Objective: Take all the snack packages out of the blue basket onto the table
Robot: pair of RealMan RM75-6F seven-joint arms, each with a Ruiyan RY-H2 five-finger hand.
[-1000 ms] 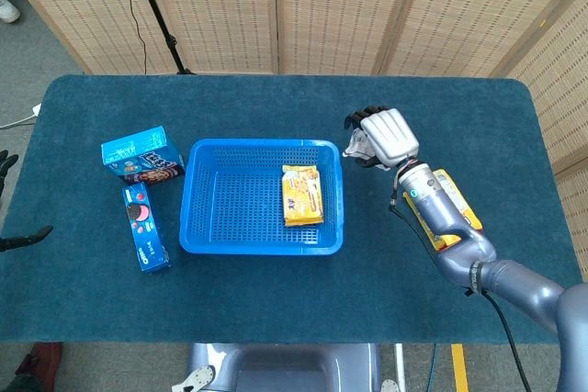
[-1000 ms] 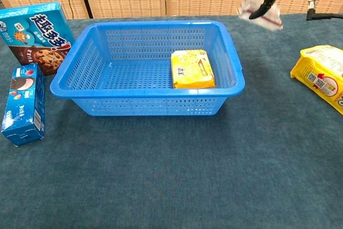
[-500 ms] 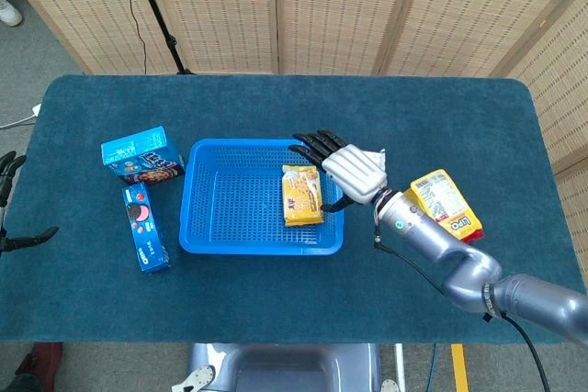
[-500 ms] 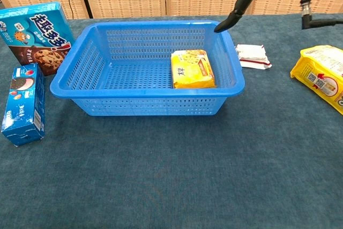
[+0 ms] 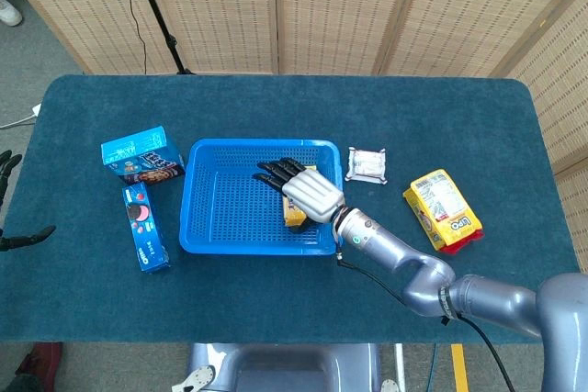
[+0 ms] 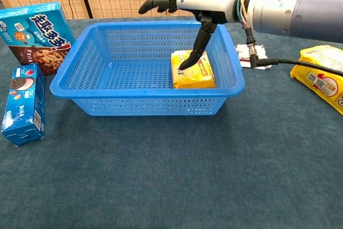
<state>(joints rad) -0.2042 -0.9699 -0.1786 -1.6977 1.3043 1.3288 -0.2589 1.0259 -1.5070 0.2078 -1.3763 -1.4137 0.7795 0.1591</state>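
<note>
Snack packages are nearly all out: the blue basket (image 5: 262, 196), the largest thing at the centre of the head view, now holds only one yellow biscuit packet (image 6: 193, 69), lying flat at the right end of its floor. A second ago the right hand (image 5: 308, 192) was over the table to the right of the basket carrying a small white sachet; half a second ago that sachet was already down on the cloth, and it now lies just right of the basket's upper right corner (image 5: 367, 163). That leaves the yellow packet as the last item to lift, so the task looks close to done. The hand has since swung left over the basket rim and hangs above the packet, fingers (image 6: 161, 2) spread and stretched toward the left of the frame, holding nothing; in the chest view its thumb points down, its tip at or just above the packet's top face, though contact cannot be confirmed. The rest of the fingers are well above the packet, so a grasp has not begun. Further right on the table lies a larger yellow snack bag (image 5: 443, 210); at the left of the frame sit a blue cookie box (image 5: 141, 155) and a narrow Oreo box (image 5: 145, 226). Only the fingertips of the left hand (image 5: 16, 218) show at the far left edge, apparently apart and empty.
</note>
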